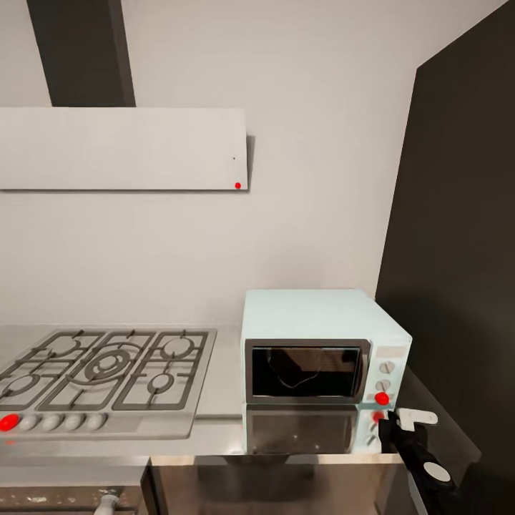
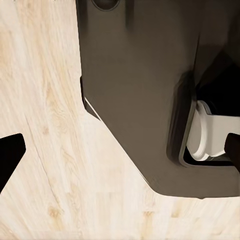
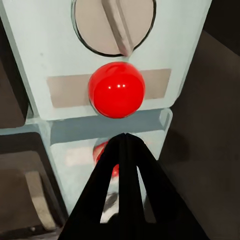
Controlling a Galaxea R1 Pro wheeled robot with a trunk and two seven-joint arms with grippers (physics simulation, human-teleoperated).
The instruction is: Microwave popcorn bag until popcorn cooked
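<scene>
- Right claw (image 3: 125,137) has its two dark fingers pressed together, tip just below the microwave's red light (image 3: 116,90), close to it; contact can't be told.
- A round knob (image 3: 114,25) sits above that light on the pale panel.
- From the head view, the microwave (image 1: 322,361) stands on the grey counter (image 1: 222,429), door shut, something dim behind the glass.
- Gas hob (image 1: 100,379) lies beside it.
- Left claw: dark finger (image 2: 10,155) over wooden floor (image 2: 45,115), fingers spread apart.
</scene>
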